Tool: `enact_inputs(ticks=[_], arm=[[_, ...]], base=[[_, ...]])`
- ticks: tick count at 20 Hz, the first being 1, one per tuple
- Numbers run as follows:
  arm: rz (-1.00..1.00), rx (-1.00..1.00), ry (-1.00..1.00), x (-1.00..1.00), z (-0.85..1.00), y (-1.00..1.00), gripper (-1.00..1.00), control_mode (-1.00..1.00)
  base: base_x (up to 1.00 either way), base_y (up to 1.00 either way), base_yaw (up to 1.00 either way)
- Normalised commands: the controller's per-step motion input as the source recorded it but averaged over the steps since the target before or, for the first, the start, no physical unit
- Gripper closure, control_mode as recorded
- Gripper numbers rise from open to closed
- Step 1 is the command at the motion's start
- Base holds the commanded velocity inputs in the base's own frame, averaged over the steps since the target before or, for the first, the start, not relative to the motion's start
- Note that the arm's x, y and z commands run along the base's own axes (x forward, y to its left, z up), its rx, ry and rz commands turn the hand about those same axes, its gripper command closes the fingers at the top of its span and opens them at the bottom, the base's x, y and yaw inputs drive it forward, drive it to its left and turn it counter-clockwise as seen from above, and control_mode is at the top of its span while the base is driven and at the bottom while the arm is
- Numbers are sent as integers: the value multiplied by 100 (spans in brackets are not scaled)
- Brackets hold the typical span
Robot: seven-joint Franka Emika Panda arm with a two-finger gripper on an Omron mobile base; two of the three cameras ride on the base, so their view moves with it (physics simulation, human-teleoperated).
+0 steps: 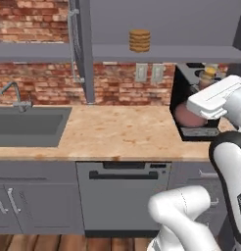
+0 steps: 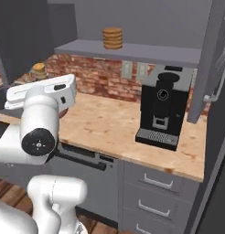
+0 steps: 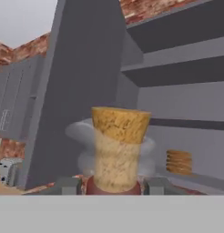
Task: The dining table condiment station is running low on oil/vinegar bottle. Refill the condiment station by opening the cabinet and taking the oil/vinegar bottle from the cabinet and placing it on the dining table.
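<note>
oil/vinegar bottle [image 3: 119,150] body behind hand [image 3: 114,185]

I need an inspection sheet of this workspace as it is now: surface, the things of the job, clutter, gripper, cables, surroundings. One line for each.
Surface: wooden worktop, bare in the middle, steel sink at its left end.
Job's things: oil/vinegar bottle sits between the finger tips in the hand view, cork up; cabinet has its door swung open; dining table nothing seen.
Clutter: stack of brown discs on the cabinet shelf; black coffee machine at the worktop's right end.
Grippers: gripper shut on the bottle's neck.
Cables: nothing seen.
Surroundings: brick wall with two outlets, dishwasher front, grey drawers.
</note>
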Motion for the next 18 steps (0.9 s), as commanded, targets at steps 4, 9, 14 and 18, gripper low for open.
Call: enact_inputs(ticks=[4, 9, 14, 18], arm=[[0, 0, 0, 0, 0, 0, 100, 100], [0, 0, 0, 0, 0, 0, 100, 100], [0, 0, 0, 0, 0, 0, 100, 100], [0, 0, 0, 0, 0, 0, 100, 100]], base=[[-86, 60, 63], [-59, 72, 73], [-50, 76, 77], [-54, 52, 81]])
